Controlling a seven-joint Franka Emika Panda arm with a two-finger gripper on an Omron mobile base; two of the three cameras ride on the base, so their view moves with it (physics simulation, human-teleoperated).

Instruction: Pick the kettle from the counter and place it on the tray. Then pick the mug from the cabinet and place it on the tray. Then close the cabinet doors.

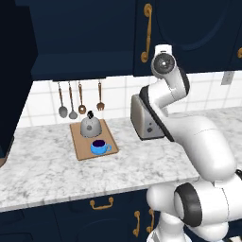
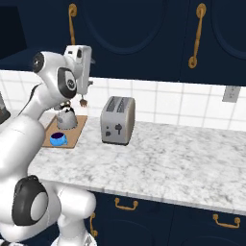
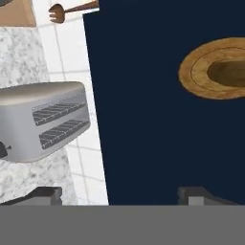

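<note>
Kettle (image 1: 90, 126) and mug (image 1: 99, 147) are already sitting on the tray (image 1: 78, 145), left-centre of the left base frame, so the cabinet doors (image 3: 158, 119) are what's left. In the hand view a navy door is filling the right side, its brass handle (image 3: 217, 72) mount at upper right, toaster (image 3: 43, 119) at left. Gripper (image 3: 122, 195) is standing wide open, holding nothing. The door is looking rigid, hinged, light to swing; pushing flat on the panel or hooking the handle should work. Handle's long axis is running vertically in the base views.
</note>
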